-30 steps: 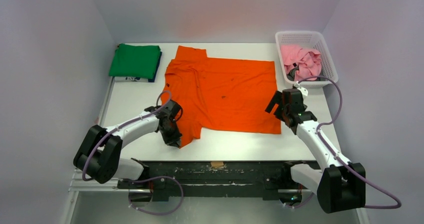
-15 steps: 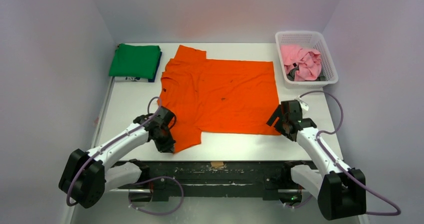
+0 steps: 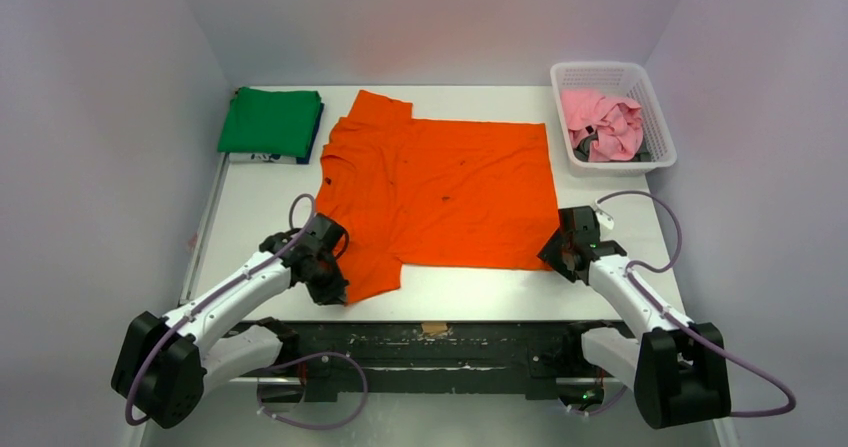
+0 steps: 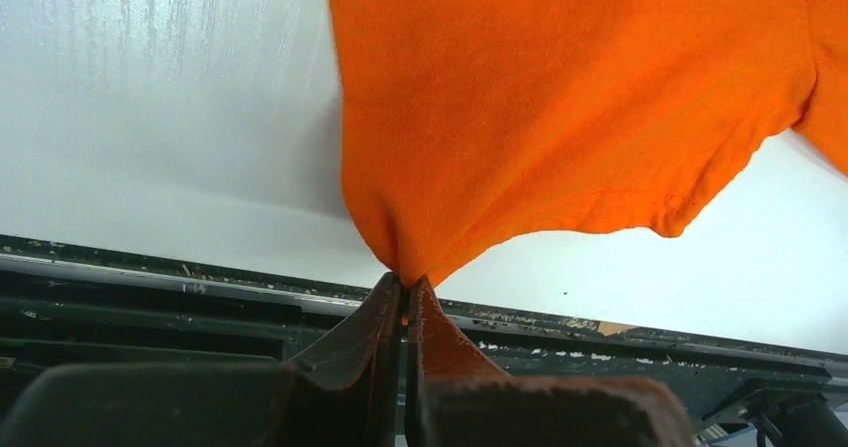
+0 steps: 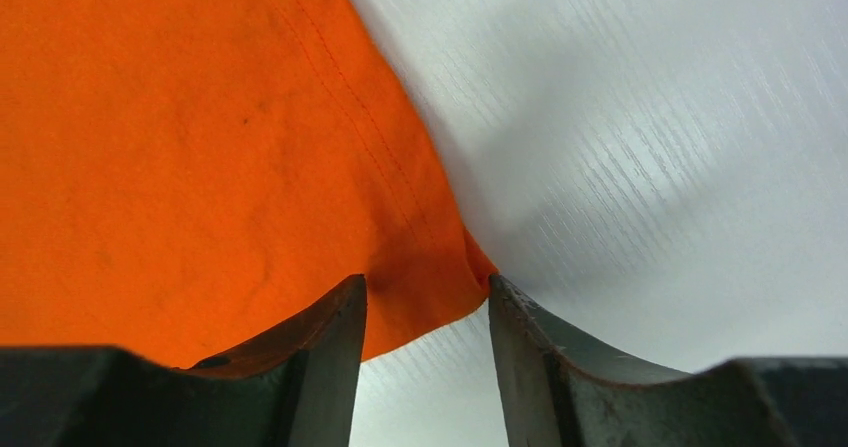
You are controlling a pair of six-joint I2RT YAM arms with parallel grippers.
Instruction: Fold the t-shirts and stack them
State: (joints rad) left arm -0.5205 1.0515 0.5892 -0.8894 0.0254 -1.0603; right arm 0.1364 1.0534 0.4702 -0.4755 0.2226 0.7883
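Your left gripper (image 4: pixel 405 289) pinches orange t-shirt (image 3: pixel 450 187) sleeve edge, likely to pull cloth taut. Your right gripper (image 5: pixel 428 302) spread, straddling hem corner, poised for matching grasp.

Surface (image 3: pixel 260 212): you're looking at a white top, bare along its left side.
Centre: your orange t-shirt (image 3: pixel 450 192) lies spread flat, one sleeve toward the near edge.
Far-left corner: a folded green t-shirt (image 3: pixel 270 122) sits on a dark blue t-shirt (image 3: pixel 317 135).
Far-right corner: a white basket (image 3: pixel 600 66).

A white lattice basket (image 3: pixel 604 67) sits at the far right corner — on the white table (image 3: pixel 258 212).
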